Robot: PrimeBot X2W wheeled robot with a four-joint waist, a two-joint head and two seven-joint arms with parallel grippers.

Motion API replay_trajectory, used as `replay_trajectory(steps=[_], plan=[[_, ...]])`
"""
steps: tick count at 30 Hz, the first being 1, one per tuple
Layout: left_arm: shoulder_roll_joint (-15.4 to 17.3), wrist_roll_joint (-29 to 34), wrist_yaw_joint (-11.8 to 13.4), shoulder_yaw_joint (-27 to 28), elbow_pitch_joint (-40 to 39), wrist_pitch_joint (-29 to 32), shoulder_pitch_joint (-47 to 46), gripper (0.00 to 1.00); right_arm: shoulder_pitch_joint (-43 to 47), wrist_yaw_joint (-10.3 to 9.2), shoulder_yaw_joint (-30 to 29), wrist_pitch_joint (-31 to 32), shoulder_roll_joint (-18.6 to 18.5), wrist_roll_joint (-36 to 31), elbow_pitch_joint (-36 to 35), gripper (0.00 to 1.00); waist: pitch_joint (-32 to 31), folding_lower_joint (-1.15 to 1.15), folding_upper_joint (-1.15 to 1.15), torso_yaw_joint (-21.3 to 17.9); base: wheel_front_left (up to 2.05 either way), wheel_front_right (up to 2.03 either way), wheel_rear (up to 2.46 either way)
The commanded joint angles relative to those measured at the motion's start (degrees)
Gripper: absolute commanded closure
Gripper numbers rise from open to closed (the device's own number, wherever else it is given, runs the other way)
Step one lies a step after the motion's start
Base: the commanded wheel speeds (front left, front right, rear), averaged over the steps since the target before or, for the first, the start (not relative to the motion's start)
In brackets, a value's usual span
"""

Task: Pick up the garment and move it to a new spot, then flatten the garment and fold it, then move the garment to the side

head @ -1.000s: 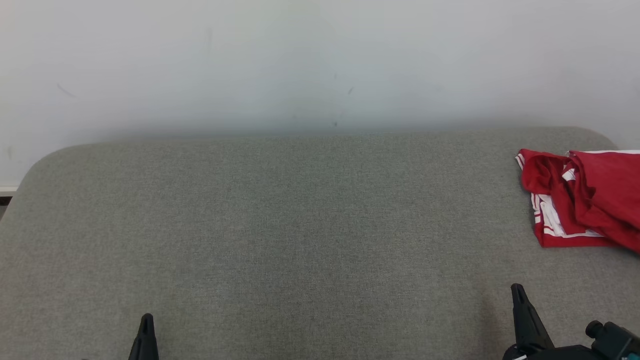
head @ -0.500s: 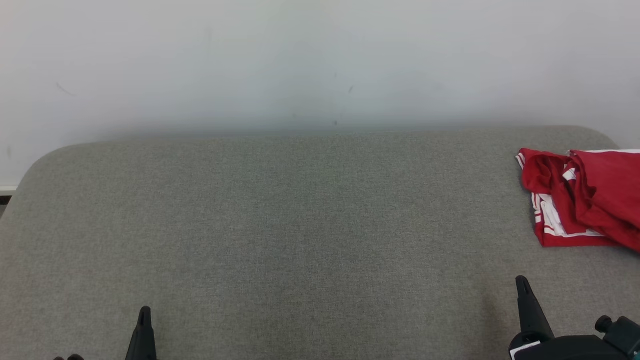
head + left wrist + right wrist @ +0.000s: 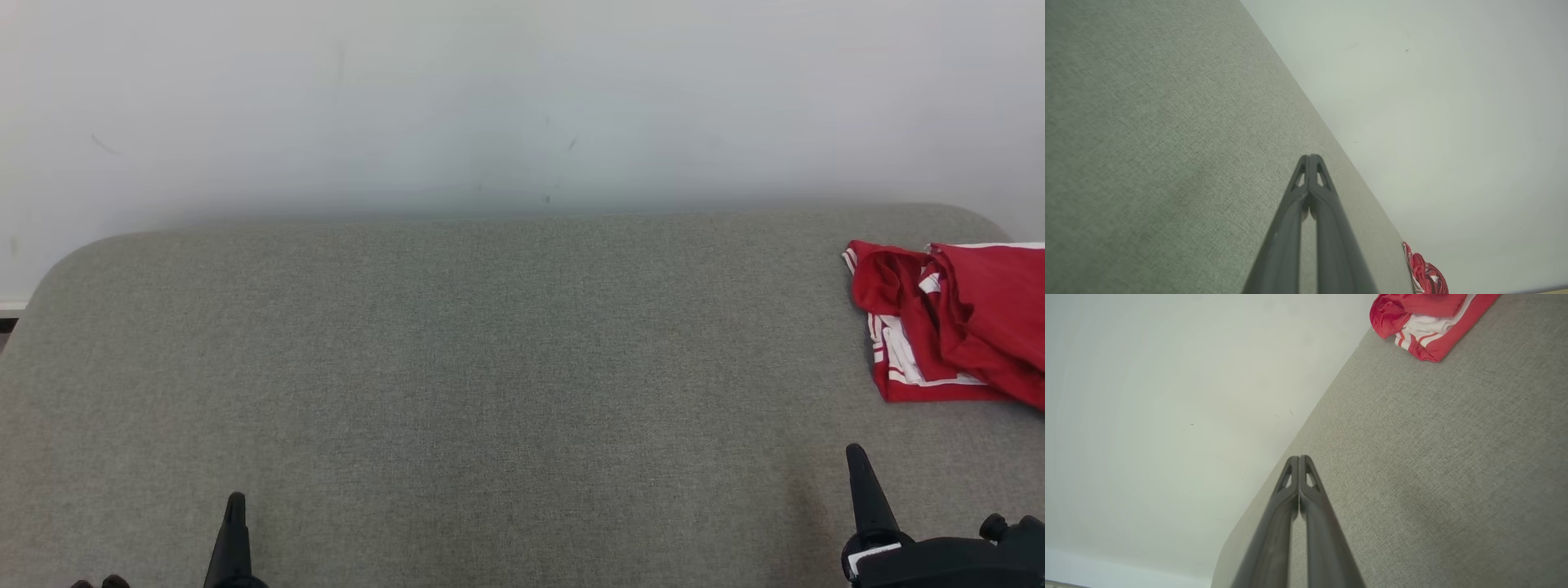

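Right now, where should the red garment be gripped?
Probably the bunched red fold at the left end of the garment, the right pincer coming from its open left side: that fold stands up off the grey surface, while the striped hem lies flat.

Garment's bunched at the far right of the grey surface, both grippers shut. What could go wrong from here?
1. The garment runs past the head view's right border, so its extent is unseen; a pull could drag it off the grey surface.
2. It is crumpled in layers; a pinch may catch one fold and lift it tangled.
3. The right gripper is shut; reaching in unopened would likely just push the cloth.
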Motion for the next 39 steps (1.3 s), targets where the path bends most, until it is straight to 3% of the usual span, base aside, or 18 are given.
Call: replay_trajectory(steps=[1, 39], plan=[[0.07, -1.74, -0.41, 0.38, -0.38, 0.42, -1.62, 1.0, -1.26, -0.06, -0.38, 0.49, 0.02, 1.78, -0.36, 1.0, 0.02, 0.0, 0.0, 0.0, 0.0, 0.0, 0.0], [0.02, -22.0, -0.78, 1.62, 1.13, 5.69, -4.66, 1.0, -3.7, -0.09, -3.13, 5.57, 1.08, 20.97, 0.66, 1.0, 0.47, 0.0, 0.0, -0.05, 0.0, 0.0, 0.0]])
